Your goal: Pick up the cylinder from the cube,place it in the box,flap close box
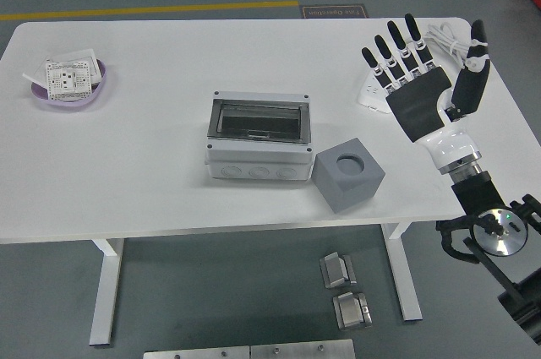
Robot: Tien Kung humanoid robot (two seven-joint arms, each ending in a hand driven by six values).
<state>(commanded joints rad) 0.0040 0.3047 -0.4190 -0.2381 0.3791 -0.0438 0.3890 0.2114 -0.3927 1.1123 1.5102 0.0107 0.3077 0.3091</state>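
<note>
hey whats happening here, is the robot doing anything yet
Nothing is being held. The right hand hangs open over the table's right side, fingers spread, partly covering a power strip. The box sits mid-table with the grey cube against its right corner. The cube's round socket looks empty, and no cylinder is visible.
</note>
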